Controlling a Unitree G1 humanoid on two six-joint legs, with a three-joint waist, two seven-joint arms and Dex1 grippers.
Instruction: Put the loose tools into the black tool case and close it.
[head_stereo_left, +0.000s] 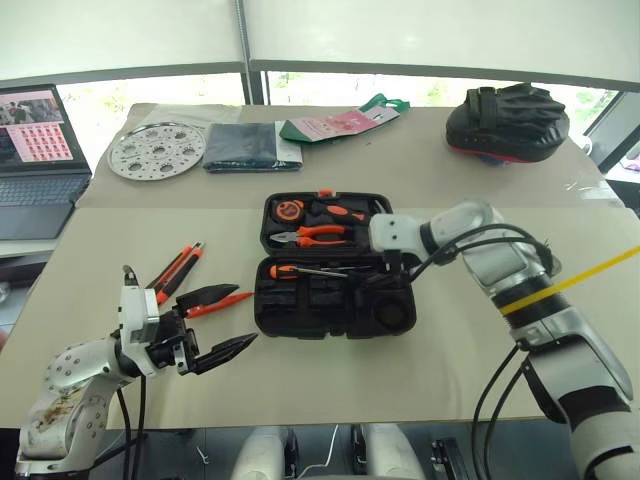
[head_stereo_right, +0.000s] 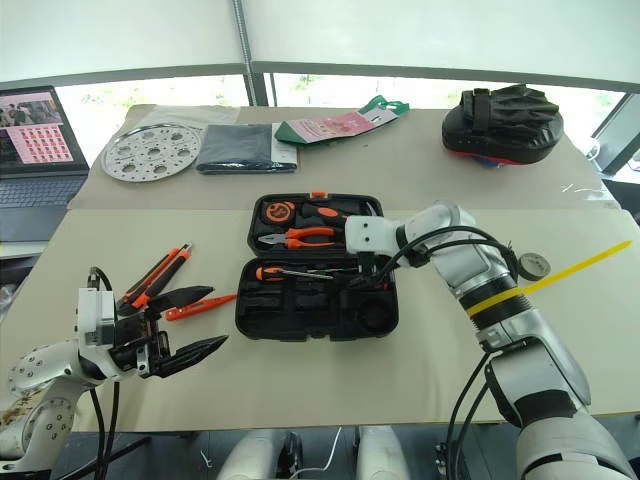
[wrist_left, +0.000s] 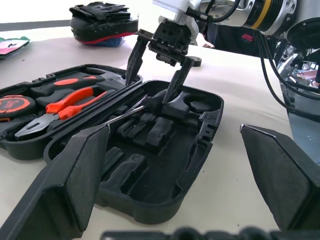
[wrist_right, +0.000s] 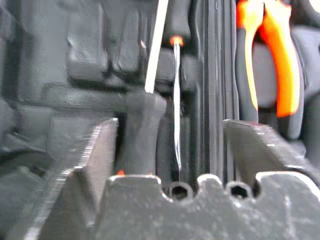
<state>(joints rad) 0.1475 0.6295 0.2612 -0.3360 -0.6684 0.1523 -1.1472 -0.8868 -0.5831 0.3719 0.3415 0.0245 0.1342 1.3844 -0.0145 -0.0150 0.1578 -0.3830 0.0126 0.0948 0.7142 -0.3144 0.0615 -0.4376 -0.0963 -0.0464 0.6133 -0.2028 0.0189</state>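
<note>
The beige cloth-covered counter (head_stereo_left: 420, 370) carries everything. In its middle lies the flat black plastic tool case (head_stereo_left: 330, 300), lid swung fully open, so closing is not yet done. The far half holds orange-handled pliers (head_stereo_left: 322, 234) and a round tape measure (head_stereo_left: 289, 210) in their slots. In the near half, by the hinge, two long screwdrivers with black-and-orange handles (head_stereo_left: 305, 271) already lie, side by side and pointing opposite ways.

My right tool (wrist_left: 156, 75) hangs over that near half with its two black fingers spread wide and a screwdriver's black handle between them; the right wrist view looks straight down on the thin shafts. My left tool (head_stereo_left: 215, 325) hovers off the case's left side, fingers wide apart and empty.

Left of the case, near my left tool, an orange-and-black utility knife (head_stereo_left: 176, 270) and a small all-orange screwdriver (head_stereo_left: 220, 303) lie on the counter outside the case. The grey tape roll lies on the counter to the right of the case, beside my right arm.

So: two tools in, at least two to fetch, then the lid.
</note>
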